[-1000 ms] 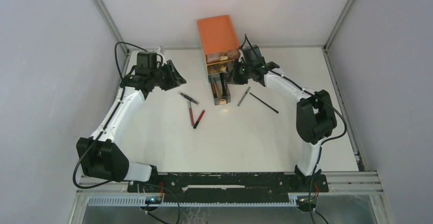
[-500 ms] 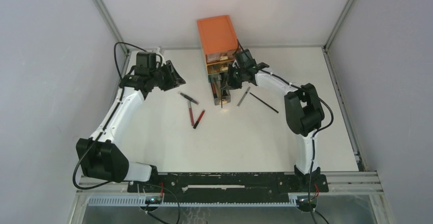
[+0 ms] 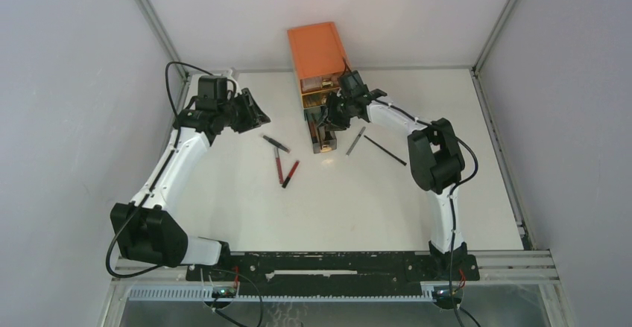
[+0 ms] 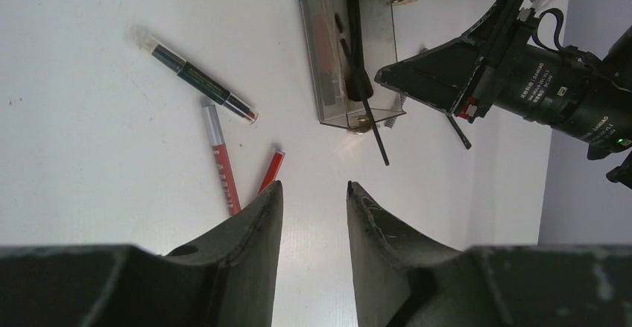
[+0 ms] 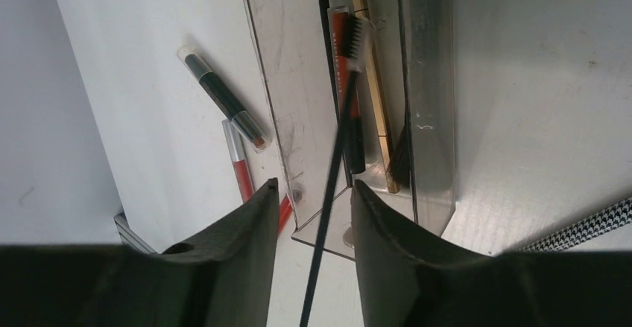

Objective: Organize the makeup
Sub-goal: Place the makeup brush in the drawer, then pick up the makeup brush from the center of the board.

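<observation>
A thin black spoolie brush (image 5: pixel 341 129) lies slanted, head inside the pulled-out clear drawer (image 5: pixel 428 118), handle sticking out over its front wall (image 4: pixel 370 115). My right gripper (image 5: pixel 314 184) is open astride that handle without touching it, hovering at the drawer's front (image 3: pixel 329 116). The drawer holds a red pencil (image 5: pixel 341 36) and a gold-handled brush (image 5: pixel 376 96). A black pencil (image 4: pixel 201 83) and two red pencils (image 4: pixel 221 163) (image 4: pixel 271 170) lie on the table. My left gripper (image 4: pixel 314 185) is open and empty above the table near them (image 3: pixel 261 115).
The orange three-drawer chest (image 3: pixel 319 51) stands at the back centre, the clear drawer (image 3: pixel 322 144) drawn out toward me. A patterned silver pencil (image 3: pixel 355 140) and a long black brush (image 3: pixel 385 150) lie right of the drawer. Grey walls close both sides.
My right arm has come down, bringing its gripper over the front of the open drawer. The left arm and the loose pencils have not moved.
</observation>
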